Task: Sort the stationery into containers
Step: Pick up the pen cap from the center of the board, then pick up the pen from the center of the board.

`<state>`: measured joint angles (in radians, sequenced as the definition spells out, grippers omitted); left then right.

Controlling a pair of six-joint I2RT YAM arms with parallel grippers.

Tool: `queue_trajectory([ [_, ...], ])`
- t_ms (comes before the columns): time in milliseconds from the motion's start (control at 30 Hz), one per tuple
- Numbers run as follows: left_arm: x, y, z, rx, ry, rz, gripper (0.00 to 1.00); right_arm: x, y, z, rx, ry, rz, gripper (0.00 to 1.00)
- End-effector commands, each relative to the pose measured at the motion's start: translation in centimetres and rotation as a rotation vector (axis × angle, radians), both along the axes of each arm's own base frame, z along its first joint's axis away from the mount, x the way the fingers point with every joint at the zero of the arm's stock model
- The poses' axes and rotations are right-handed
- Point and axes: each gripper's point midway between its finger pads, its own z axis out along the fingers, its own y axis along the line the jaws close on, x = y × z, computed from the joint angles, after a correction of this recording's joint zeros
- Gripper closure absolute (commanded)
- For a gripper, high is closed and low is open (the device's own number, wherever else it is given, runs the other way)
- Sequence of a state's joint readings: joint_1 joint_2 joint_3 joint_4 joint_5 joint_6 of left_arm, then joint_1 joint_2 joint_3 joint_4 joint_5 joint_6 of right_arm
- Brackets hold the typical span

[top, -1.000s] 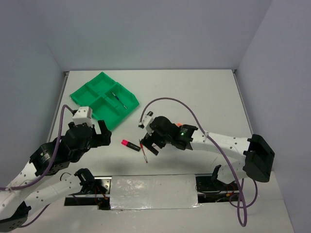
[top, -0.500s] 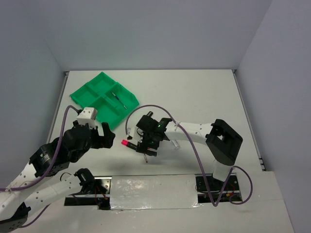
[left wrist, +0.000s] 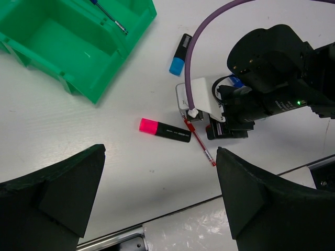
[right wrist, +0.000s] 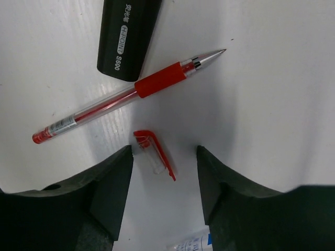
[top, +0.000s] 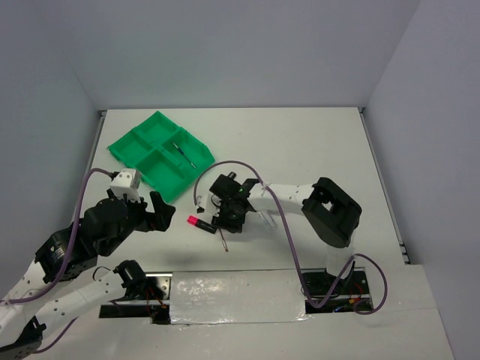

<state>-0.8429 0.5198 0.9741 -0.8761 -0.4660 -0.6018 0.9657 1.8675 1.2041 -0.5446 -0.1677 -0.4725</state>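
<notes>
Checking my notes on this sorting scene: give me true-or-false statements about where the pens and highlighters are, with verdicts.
The red pen lies uncapped on the table. True.
A blue pen lies in a compartment of the green tray. True.
The pink highlighter is in the tray. False: it lies on the table.
The left gripper holds the red cap. False: it is open and empty; the cap lies between the fingers of the right gripper.
</notes>
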Motion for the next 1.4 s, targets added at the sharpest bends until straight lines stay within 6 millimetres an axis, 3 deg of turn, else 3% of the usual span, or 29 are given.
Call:
queue_trajectory([
  [0,0.2,-0.6,0.4,-0.009,-0.026,-0.026,0.01,0.5,0.4,-0.5,0.022,-0.013,-0.018,0.46],
  [67,0.3,-0.8,0.4,-0.008,-0.026,-0.033,0.01,0.4,0.2,-1.2,0.011,-0.022,-0.028,0.57],
  [267,0.3,-1.3,0.3,0.000,-0.020,-0.059,0.01,-0.4,0.6,-1.7,0.023,0.011,-0.021,0.74],
  [300,0.3,-1.3,0.3,0.001,-0.019,-0.059,0.01,-0.8,0.7,-1.8,0.023,0.025,-0.015,0.80],
  [333,0.3,-1.2,0.3,-0.001,-0.022,-0.058,0.01,-1.1,0.5,-2.1,0.007,0.050,-0.014,0.96],
  [367,0.3,-1.2,0.4,-0.002,-0.023,-0.058,0.01,-1.2,0.4,-2.3,-0.001,0.061,-0.025,1.00],
  [533,0.2,-1.1,0.5,-0.009,-0.025,-0.048,0.01,-1.1,-0.4,-2.1,0.032,0.122,-0.146,1.00],
  [567,0.3,-1.0,0.4,-0.006,-0.024,-0.043,0.01,-0.7,-0.3,-0.6,0.088,0.118,-0.196,1.00],
  [633,0.3,-1.0,0.3,-0.002,-0.018,-0.039,0.01,0.7,-0.7,0.3,0.177,0.077,-0.279,1.00],
  [667,0.4,-0.9,0.2,0.003,-0.017,-0.034,0.01,1.8,-0.9,2.3,0.233,0.028,-0.357,1.00],
  [733,0.6,-1.0,0.0,0.014,-0.002,-0.023,0.01,3.7,-2.0,3.4,0.281,-0.027,-0.482,1.00],
  [867,1.1,-1.6,-1.1,0.021,0.047,0.003,0.01,5.4,-3.3,5.6,0.292,-0.099,-0.610,1.00],
  [967,1.9,-3.6,-1.7,-0.024,0.097,0.004,0.01,7.0,-4.6,8.6,0.333,-0.166,-0.761,1.00],
  [1033,2.5,-5.3,-3.5,-0.048,0.171,0.028,0.01,7.5,-5.0,10.8,0.399,-0.184,-0.847,1.00],
  [1067,3.0,-6.3,-4.7,-0.041,0.218,0.035,0.01,7.6,-5.4,13.1,0.473,-0.212,-0.889,1.00],
  [1133,3.2,-7.8,-6.1,-0.086,0.286,0.070,0.01,7.9,-6.5,15.5,0.544,-0.256,-0.951,1.00],
  [1167,3.4,-8.6,-7.3,-0.080,0.320,0.088,0.01,8.1,-7.8,16.4,0.553,-0.306,-1.002,1.00],
  [1200,3.3,-9.1,-7.6,-0.084,0.317,0.117,0.01,8.2,-9.2,18.6,0.614,-0.345,-1.058,1.00],
  [1267,3.1,-10.4,-8.3,-0.142,0.337,0.191,0.01,8.2,-11.7,19.8,0.614,-0.401,-1.137,1.00],
  [1300,2.8,-11.2,-8.3,-0.184,0.330,0.240,0.01,8.1,-12.9,21.3,0.649,-0.438,-1.166,1.00],
  [1367,2.5,-12.3,-9.3,-0.203,0.351,0.307,0.04,7.9,-14.2,21.9,0.653,-0.462,-1.187,1.00],
])
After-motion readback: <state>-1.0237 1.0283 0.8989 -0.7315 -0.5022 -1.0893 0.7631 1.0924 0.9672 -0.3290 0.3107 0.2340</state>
